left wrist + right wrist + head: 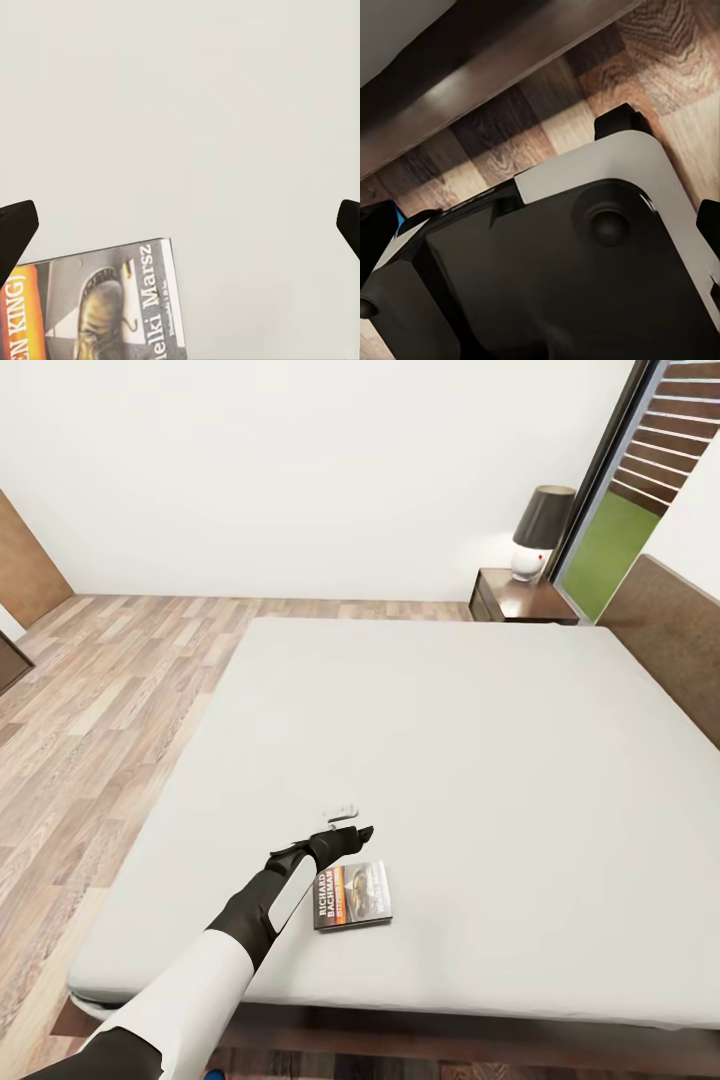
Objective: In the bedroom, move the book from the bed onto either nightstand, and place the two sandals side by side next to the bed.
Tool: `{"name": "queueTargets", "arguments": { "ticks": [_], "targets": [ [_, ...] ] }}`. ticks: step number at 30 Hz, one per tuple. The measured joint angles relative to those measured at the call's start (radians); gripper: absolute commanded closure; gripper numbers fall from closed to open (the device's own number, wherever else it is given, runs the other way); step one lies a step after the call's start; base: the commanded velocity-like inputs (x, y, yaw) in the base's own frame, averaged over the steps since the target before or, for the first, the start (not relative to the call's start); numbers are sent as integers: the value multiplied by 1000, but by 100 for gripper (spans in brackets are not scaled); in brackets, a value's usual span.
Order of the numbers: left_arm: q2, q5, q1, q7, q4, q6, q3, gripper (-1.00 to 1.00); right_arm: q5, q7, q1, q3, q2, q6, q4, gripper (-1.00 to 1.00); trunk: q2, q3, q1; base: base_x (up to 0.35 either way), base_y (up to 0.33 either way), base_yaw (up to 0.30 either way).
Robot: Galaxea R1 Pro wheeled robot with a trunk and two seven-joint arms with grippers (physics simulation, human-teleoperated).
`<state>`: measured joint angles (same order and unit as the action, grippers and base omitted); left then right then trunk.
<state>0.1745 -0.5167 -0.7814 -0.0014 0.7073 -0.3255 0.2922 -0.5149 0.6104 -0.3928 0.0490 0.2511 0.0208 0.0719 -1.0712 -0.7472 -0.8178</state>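
The book (352,895) lies flat near the foot end of the bed's grey mattress (480,760), its dark cover with the orange band facing up. My left gripper (343,825) hovers over the mattress just beyond the book's far edge. In the left wrist view that gripper (180,225) is open, its fingertips (15,232) far apart, and part of the book (105,307) shows beneath them. My right gripper (540,232) hangs low and open beside my own base (555,270). A bright blue sliver (210,1074) on the floor could be a sandal.
A nightstand (520,598) with a dark-shaded lamp (543,530) stands at the bed's far corner by the headboard (670,635). Wood-plank floor (90,710) runs along the bed's left side. The dark bed frame (472,82) runs beside the right gripper.
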Motion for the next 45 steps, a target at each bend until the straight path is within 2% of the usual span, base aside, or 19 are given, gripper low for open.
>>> {"name": "queueTargets", "arguments": {
  "ticks": [45],
  "targets": [
    [0, 0, 0, 0, 0, 0, 0, -100, 0, -1, 0, 0, -1, 0, 0, -100, -315, -141, -173, 0, 0, 0]
  ]
}}
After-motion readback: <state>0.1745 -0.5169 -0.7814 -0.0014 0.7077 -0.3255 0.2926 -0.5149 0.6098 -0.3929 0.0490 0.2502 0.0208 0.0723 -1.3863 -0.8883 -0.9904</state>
